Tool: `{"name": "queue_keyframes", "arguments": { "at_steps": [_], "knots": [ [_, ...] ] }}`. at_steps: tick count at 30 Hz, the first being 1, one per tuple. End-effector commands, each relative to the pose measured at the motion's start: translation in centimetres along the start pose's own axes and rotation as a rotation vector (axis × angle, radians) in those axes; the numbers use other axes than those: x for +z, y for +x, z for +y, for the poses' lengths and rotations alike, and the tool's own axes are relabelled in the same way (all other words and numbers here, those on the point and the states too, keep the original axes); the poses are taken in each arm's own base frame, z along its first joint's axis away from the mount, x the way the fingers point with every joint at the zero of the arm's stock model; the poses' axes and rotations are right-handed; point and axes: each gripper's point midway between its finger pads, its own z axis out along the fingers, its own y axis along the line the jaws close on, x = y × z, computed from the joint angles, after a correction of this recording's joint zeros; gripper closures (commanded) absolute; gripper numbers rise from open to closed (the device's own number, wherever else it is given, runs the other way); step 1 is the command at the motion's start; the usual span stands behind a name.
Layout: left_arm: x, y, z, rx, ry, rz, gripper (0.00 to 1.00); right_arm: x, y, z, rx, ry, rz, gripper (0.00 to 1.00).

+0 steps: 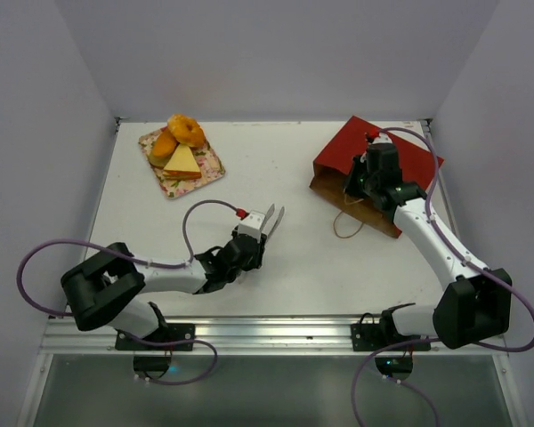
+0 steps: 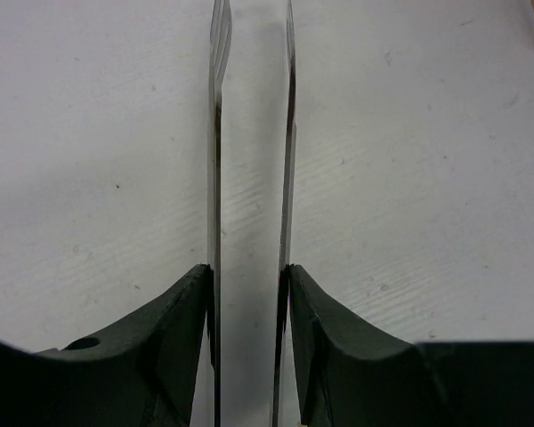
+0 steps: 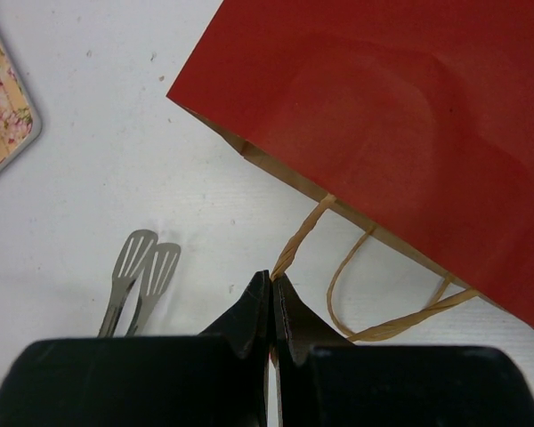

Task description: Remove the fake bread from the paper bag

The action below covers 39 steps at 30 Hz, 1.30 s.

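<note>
Three bread pieces on the tray, the bag taken by its handle
The fake bread (image 1: 180, 147) that I can see, a ring doughnut (image 1: 188, 130), an orange bun (image 1: 163, 145) and a yellow wedge (image 1: 183, 161), sits on the floral tray (image 1: 209, 173) at about 10 o'clock of the table (image 1: 294, 267); the paper bag (image 1: 340, 151) lies flat at 2 o'clock with its mouth toward 7 o'clock, and I cannot tell if any piece is inside. The right gripper (image 3: 273, 283) is clenched and a cord handle (image 3: 301, 238) runs into its tips, so it looks pinched there. The left gripper (image 1: 271, 216) holds a pair of metal tongs, over bare table near the centre. I judge the toy pieces light, firm and smooth, so its thin metal tongs (image 2: 215, 133) may slip: better to take each piece across its flat sides. The bag is thin paper that slides and folds; the cord or the mouth rim is the safe place to hold
</note>
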Motion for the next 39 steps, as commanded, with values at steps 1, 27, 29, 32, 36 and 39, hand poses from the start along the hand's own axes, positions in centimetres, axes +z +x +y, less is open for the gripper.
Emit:
{"name": "queue_keyframes", "arguments": {
  "at_steps": [1, 27, 29, 32, 36, 39],
  "knots": [
    [0.6, -0.8, 0.2, -0.028, -0.079, -0.077, 0.56, -1.2, -1.2, 0.3, -0.016, -0.017, -0.047, 1.00],
    [1.6, 0.6, -2.4, -0.052, -0.037, 0.000, 0.60, -1.9, -2.1, 0.3, -0.014, -0.009, -0.069, 1.00],
    [0.9, -1.0, -3.5, -0.087, 0.016, -0.029, 0.60, -2.0, -2.3, 0.4, -0.018, -0.007, -0.066, 1.00],
    [-0.3, -2.9, -5.0, -0.134, 0.098, -0.060, 0.60, -2.4, -2.7, 0.5, -0.025, -0.004, -0.070, 1.00],
    [-2.1, -5.1, -6.8, -0.181, 0.210, -0.090, 0.60, -3.0, -3.3, 0.7, -0.030, -0.009, -0.079, 1.00],
    [-3.1, -6.5, -7.6, -0.205, 0.259, -0.109, 0.60, -3.2, -3.4, 0.8, -0.032, -0.010, -0.082, 1.00]
  ]
}}
